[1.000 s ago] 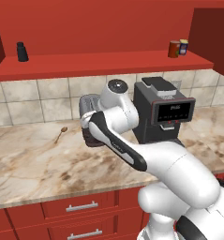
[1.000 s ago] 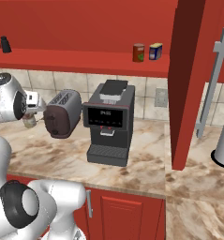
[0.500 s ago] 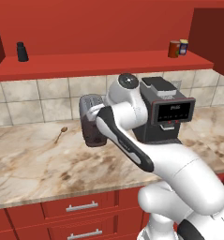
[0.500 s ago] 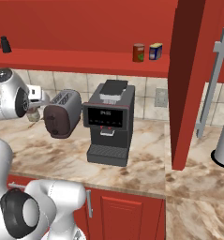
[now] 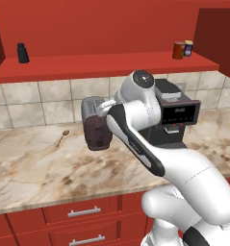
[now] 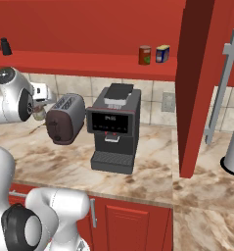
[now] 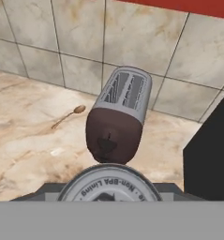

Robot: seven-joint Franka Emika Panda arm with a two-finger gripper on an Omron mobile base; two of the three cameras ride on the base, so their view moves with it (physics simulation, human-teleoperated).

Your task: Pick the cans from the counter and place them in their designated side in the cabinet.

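My gripper (image 6: 39, 109) is shut on the silvery can (image 7: 108, 183), whose printed lid shows at the bottom of the hand view. It hangs above the counter (image 5: 39, 168), just left of the toaster (image 6: 64, 117). The dark red can (image 5: 178, 50) stands on the cabinet's open shelf (image 5: 102, 65) at the right end, seen also in the right base view as the dark red can (image 6: 145, 55). In the left base view my own arm hides the hand.
A blue-and-yellow can (image 6: 162, 53) stands beside the red one. A black shaker (image 5: 22, 53) sits at the shelf's left end. A black coffee machine (image 6: 113, 127) is right of the toaster, a spoon (image 5: 62, 137) lies left. The red cabinet door (image 6: 201, 83) hangs open at right.
The arm has swung right and a little up, carrying the silvery can closer to the toaster. The cans on the shelf have not moved.
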